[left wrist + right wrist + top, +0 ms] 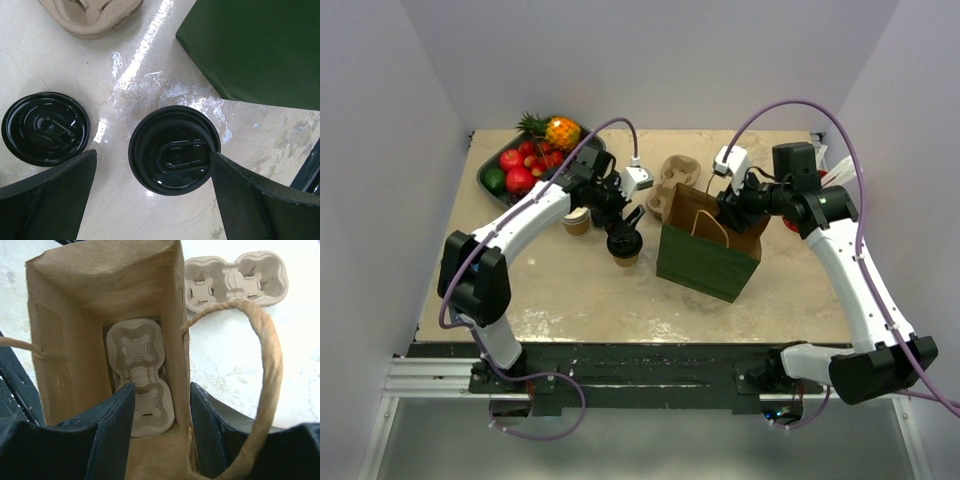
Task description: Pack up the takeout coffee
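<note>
Two kraft coffee cups with black lids stand left of the green paper bag (708,255). One cup (625,250) is under my left gripper (623,228); the other (577,221) stands further left. In the left wrist view the gripper (153,154) is open around the nearer lid (174,149). The right finger (250,195) touches its rim and the left finger stands apart. The second lid (46,128) lies outside the jaws. My right gripper (728,212) is open astride the bag's side wall (184,340). A pulp carrier (139,375) lies on the bag's floor.
A second pulp carrier (675,180) lies on the table behind the bag and also shows in the right wrist view (235,282). A dark tray of fruit (535,160) sits at the back left. The bag's rope handle (267,365) loops over my right finger.
</note>
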